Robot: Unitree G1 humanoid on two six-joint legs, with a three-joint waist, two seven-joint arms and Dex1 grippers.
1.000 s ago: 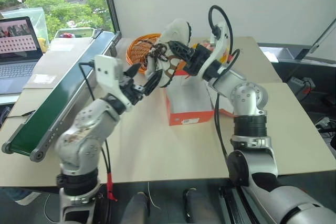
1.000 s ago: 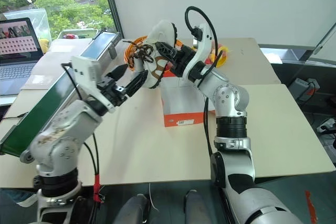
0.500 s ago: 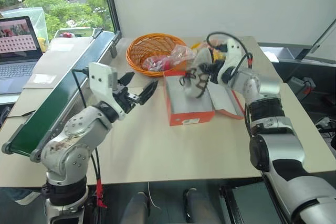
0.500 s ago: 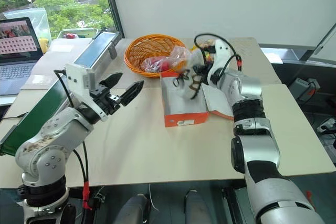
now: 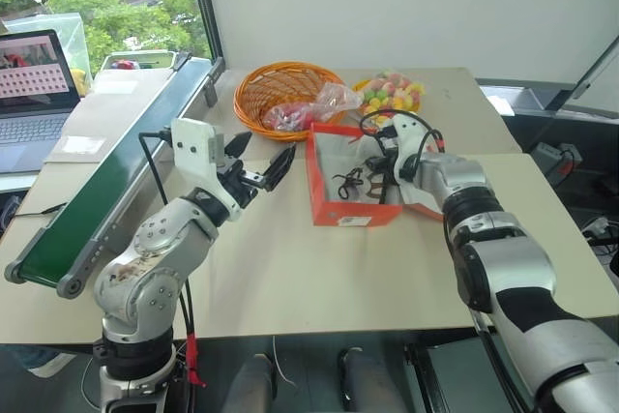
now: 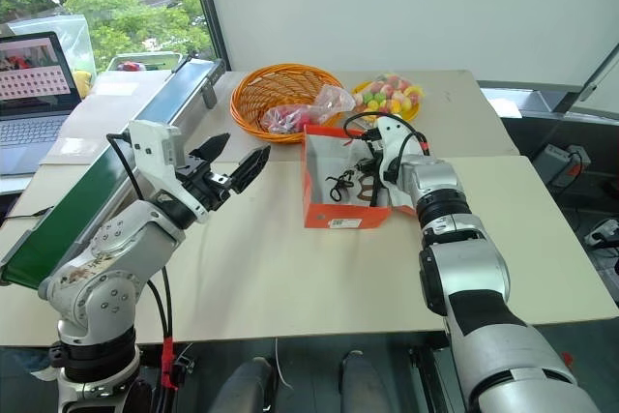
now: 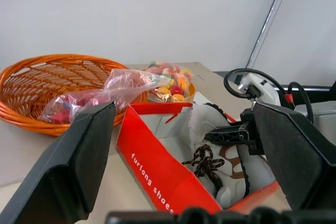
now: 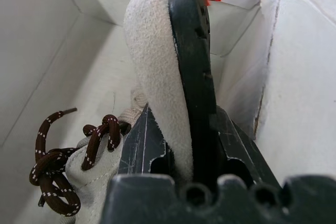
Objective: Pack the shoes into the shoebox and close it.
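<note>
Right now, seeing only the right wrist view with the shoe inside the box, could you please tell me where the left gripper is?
Observer: The left gripper hangs over the table to the left of the shoebox, open and holding nothing.
Operator: Thank you. Is anything standing behind the box?
Observer: Yes, a wicker basket sits just behind its far left corner, with a plastic bag hanging over the rim toward the box.
</note>
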